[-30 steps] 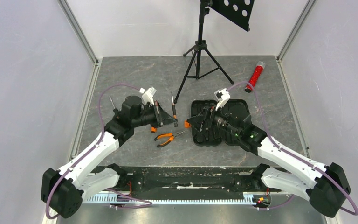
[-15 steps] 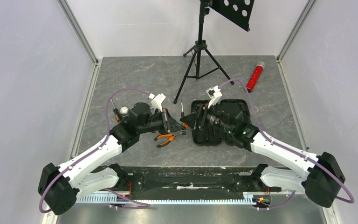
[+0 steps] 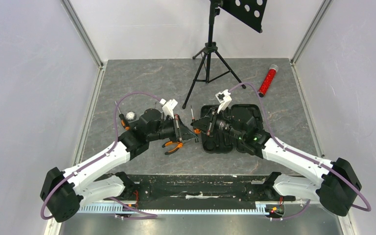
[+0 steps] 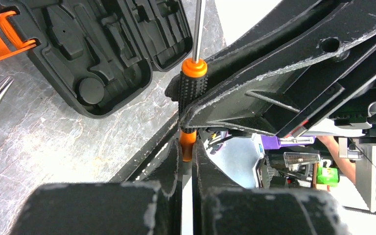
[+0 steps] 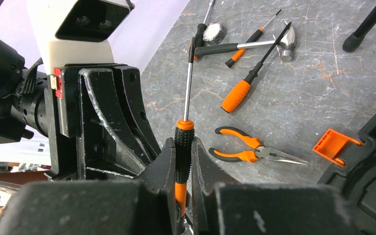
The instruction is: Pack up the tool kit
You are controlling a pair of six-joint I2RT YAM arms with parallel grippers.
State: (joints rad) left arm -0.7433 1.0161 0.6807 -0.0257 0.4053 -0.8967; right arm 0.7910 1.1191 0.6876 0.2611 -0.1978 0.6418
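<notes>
Gripping one screwdriver [image 4: 193, 88] jointly, left tool [image 4: 187, 148] and right tool [image 5: 183, 152] are both clamped on its handle, just left of the open case [image 4: 93, 54].

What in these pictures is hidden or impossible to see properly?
- Left wrist view: the screwdriver tip, cut off by the top edge.
- Top view: much of the case interior, covered by the right arm.
- Right wrist view: the screwdriver handle's lower end, hidden inside the right gripper.
</notes>
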